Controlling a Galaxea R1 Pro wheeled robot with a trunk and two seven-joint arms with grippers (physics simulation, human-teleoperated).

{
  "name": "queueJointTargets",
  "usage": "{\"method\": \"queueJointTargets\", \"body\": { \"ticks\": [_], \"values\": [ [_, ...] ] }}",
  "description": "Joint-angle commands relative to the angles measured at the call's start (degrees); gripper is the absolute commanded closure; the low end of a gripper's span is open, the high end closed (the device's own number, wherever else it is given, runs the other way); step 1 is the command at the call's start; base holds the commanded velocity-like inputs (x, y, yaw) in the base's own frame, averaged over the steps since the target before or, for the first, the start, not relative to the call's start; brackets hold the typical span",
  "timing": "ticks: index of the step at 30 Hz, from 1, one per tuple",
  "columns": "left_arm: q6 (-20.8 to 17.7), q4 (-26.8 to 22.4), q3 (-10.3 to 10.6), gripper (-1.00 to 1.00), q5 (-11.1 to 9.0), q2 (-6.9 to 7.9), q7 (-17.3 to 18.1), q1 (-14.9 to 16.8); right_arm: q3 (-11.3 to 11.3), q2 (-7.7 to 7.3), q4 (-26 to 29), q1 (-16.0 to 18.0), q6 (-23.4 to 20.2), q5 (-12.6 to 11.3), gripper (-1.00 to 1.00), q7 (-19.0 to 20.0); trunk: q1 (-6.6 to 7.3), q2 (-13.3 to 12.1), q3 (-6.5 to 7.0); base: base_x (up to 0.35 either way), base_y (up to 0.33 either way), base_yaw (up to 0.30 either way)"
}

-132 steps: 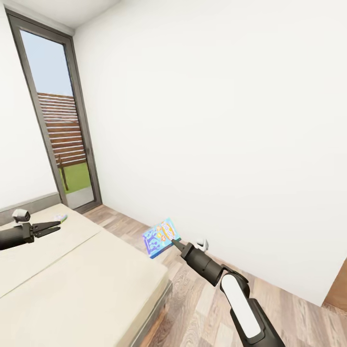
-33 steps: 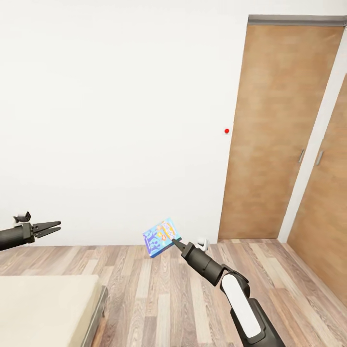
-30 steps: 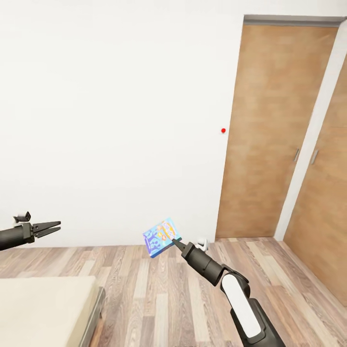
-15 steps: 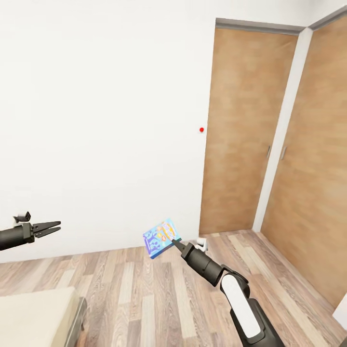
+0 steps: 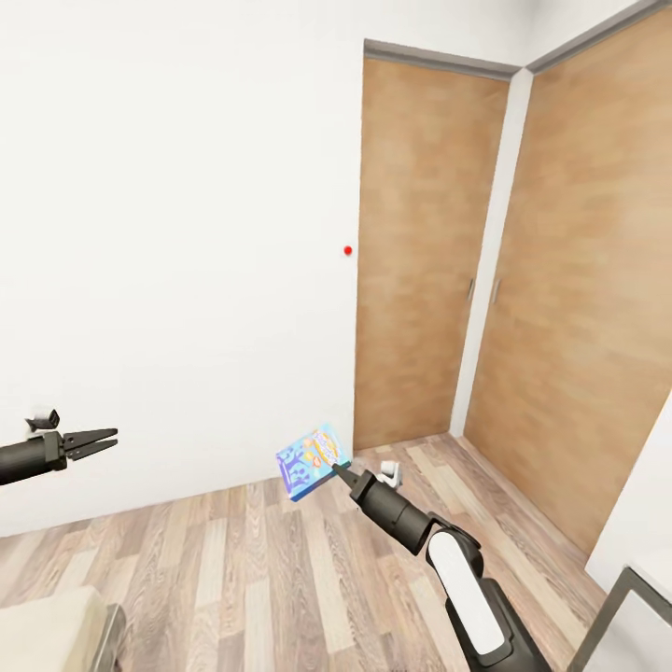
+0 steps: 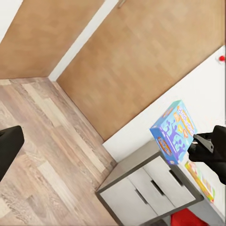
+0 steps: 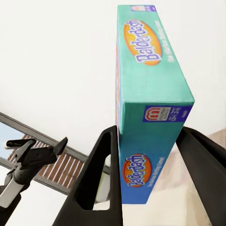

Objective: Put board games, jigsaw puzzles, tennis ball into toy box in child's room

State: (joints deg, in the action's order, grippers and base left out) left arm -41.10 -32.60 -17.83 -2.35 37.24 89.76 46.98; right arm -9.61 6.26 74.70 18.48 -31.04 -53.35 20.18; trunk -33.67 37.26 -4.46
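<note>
The right pincer [image 5: 338, 469] holds the game box [image 5: 313, 460] upright above the floor [image 5: 280, 579], before the wall [image 5: 177, 233]. Doors [image 5: 420, 252] stand right of it. The left pincer [image 5: 103, 437] hangs far left, above the bed [image 5: 47, 635] corner.

Glossy printed cardboard is showing on the blue board game [image 5: 314, 460]; wood-grain planks are covering the floor [image 5: 280, 579]; matt black right pincer [image 5: 338, 469].
</note>
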Motion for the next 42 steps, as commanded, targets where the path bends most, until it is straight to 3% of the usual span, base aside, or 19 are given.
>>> {"method": "queueJointTargets", "body": {
  "ticks": [1,42],
  "values": [
    [-0.58,-0.01,-0.01,-1.00,0.03,0.03,0.24,0.00,0.06,0.01,0.01,0.06,-0.34,-0.45,1.00,0.04,-0.02,0.10,-0.11,0.000,0.000,-0.279],
    [-0.64,-0.01,-0.01,-1.00,0.03,0.03,0.24,-0.02,-0.17,-0.02,0.01,0.06,-0.34,-0.36,1.00,0.04,-0.02,0.10,-0.04,0.019,0.047,-0.279]
  ]
}}
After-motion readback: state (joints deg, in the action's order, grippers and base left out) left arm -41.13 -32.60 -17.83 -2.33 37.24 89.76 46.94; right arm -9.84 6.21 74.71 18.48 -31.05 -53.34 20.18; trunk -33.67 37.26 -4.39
